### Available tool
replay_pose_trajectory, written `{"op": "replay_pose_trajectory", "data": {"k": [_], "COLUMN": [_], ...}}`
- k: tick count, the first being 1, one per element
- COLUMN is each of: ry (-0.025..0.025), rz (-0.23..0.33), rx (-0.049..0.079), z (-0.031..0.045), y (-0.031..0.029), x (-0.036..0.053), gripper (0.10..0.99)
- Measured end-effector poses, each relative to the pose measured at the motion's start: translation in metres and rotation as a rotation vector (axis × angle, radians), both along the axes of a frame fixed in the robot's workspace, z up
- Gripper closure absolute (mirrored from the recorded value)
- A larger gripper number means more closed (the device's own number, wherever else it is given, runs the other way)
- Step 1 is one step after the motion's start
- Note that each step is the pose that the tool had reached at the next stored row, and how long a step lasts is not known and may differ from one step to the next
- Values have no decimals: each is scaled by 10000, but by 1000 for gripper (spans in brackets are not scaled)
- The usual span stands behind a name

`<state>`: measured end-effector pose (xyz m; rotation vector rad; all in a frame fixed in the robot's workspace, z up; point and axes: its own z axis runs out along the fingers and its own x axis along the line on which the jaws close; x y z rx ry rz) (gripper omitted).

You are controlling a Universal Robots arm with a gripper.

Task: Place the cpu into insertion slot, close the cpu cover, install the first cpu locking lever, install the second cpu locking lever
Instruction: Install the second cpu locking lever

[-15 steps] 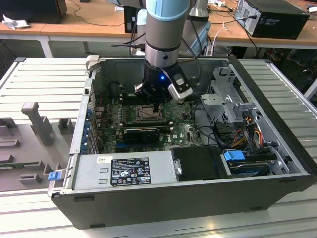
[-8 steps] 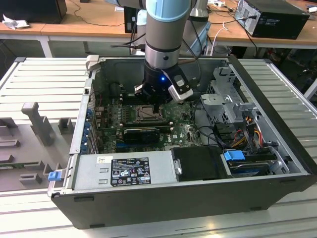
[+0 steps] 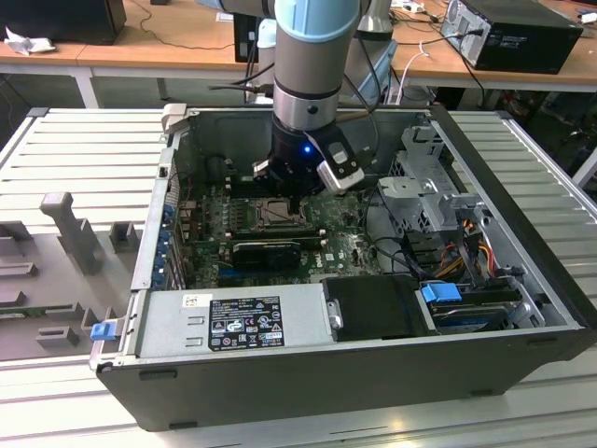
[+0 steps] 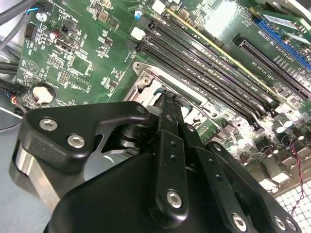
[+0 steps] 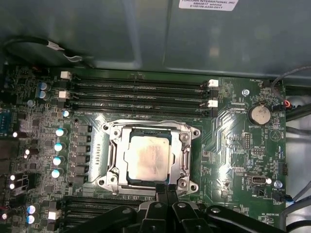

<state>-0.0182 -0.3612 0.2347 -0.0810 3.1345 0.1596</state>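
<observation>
The gripper [image 5: 166, 190] has its two black fingers pressed together, closed tight, with nothing between them. The tips sit right at the edge of the silver cpu cover [image 5: 187, 155], at or just above it; I cannot tell if they touch.

Just past the tips the cpu [image 5: 148, 156] lies flat in the insertion slot [image 5: 132, 132], and the cover is down around it.

All around is the green board [image 5: 238, 145]. Long black memory slots [image 5: 138, 94] run on the far side of the slot from the gripper.

In the exterior view the arm [image 3: 315, 65] reaches down into an open computer case [image 3: 308, 378]. The case rests on a grey ribbed table [image 3: 79, 149]. Wooden desks [image 3: 168, 42] stand behind.
</observation>
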Motion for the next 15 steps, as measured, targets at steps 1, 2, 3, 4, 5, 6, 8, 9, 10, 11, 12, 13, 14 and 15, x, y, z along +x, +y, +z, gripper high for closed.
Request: {"op": "replay_pose_trajectory", "data": {"k": [1, 2, 3, 4, 5, 6, 8, 9, 10, 11, 12, 13, 14, 15], "ry": [-1, -1, -1, -1, -1, 0, -1, -1, 0, -1, -1, -1, -1, 0], "rz": [0, 0, -1, -1, -1, -1, -1, 0, 0, -1, 0, 0, 0, 0], "rx": [1, 1, 1, 1, 1, 1, 1, 1, 1, 1, 1, 1, 1, 3], "z": [-1, 0, 0, -1, -1, 0, 0, -1, 0, -1, -1, -2, -4, -5], "y": [-3, -10, -17, -20, -23, -29, -37, -43, -47, -53, -57, -61, -86, -106], "x": [0, 0, 0, 0, 0, 0, 0, 0, 0, 0, 0, 0, -1, -2], "gripper": [980, 980, 980, 980, 980, 980, 980, 980, 980, 980, 980, 980, 980, 980]}}
